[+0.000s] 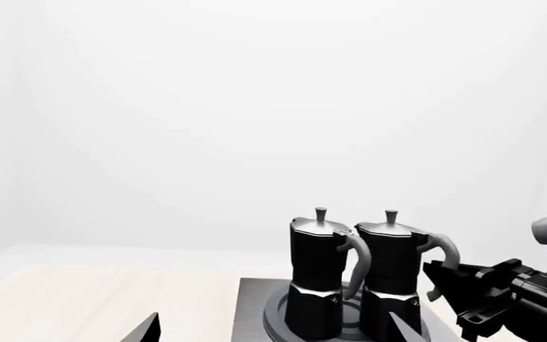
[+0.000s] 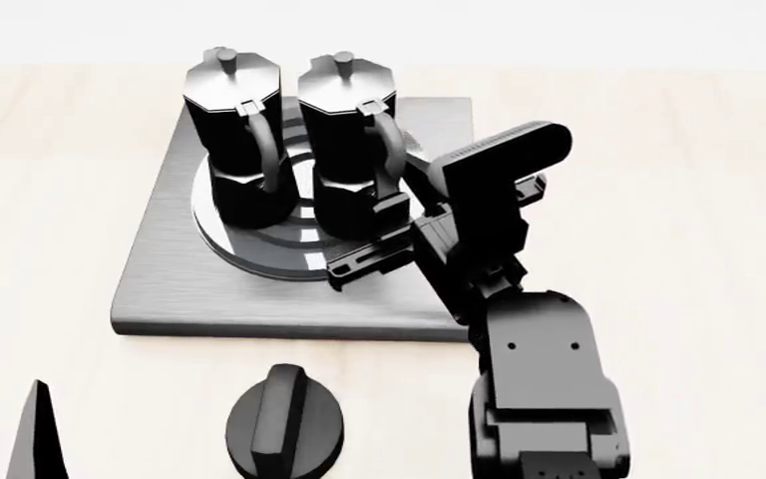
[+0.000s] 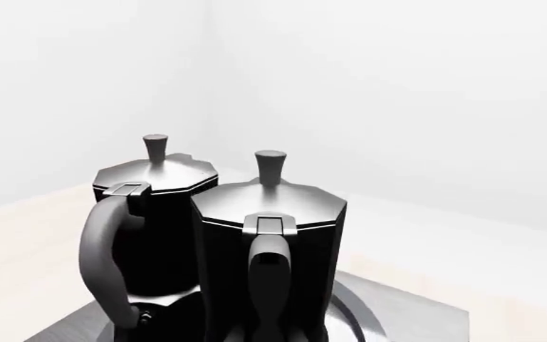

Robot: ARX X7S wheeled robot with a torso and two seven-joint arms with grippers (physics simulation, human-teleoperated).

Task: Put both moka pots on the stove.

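Note:
Both moka pots stand upright, side by side, on the ring burner of the grey stove (image 2: 171, 269). The left pot (image 2: 234, 140) and the right pot (image 2: 347, 150) almost touch. My right gripper (image 2: 386, 220) is open at the right pot's curved handle (image 2: 391, 160), one finger on each side of it. In the right wrist view that pot (image 3: 268, 242) fills the middle, with the other pot (image 3: 154, 214) behind it. My left gripper (image 1: 273, 335) is open and empty, short of the stove (image 1: 250, 313). Only one of its fingers (image 2: 40, 434) shows in the head view.
A low black round knob (image 2: 286, 424) sits on the light wooden table (image 2: 702, 200) just in front of the stove's near edge. My right forearm (image 2: 543, 399) reaches in over the table beside the knob.

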